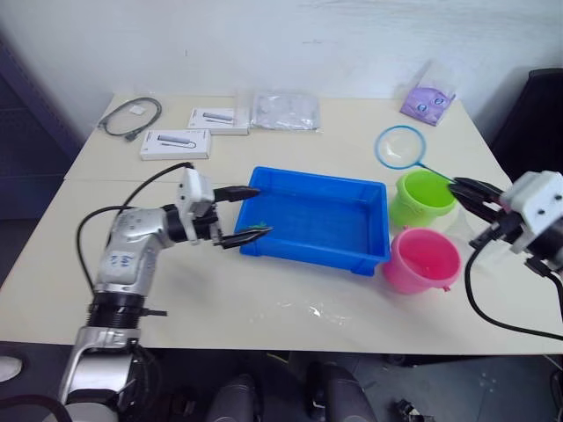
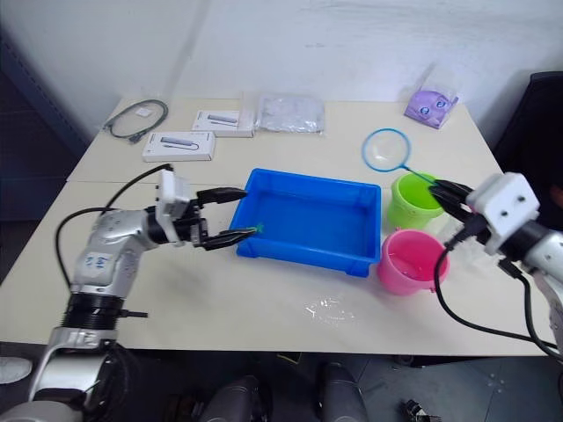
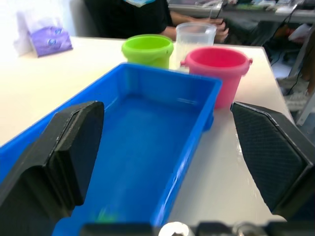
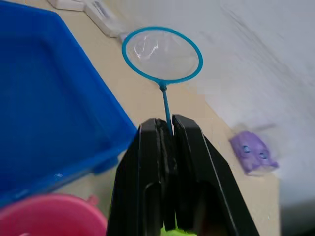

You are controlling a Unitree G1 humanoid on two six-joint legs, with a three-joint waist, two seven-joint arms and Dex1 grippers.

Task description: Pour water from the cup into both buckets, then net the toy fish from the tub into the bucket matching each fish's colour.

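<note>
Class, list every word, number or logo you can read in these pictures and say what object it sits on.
None can be read.
Two white boxes: a printed picture on the lid, any lettering too small.
Purple packet: round marks, too blurred to read.
Tub, buckets, net: no text seen.

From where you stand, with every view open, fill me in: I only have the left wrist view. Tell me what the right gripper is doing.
Observer: The right gripper is shut on the net's handle, above the green bucket.
Operator: Say where the hoop sits.
Observer: The net hoop hangs over bare table beyond the tub, not in it.
Operator: Report my left gripper.
Observer: The left gripper is open at the tub's near-left corner.
</note>
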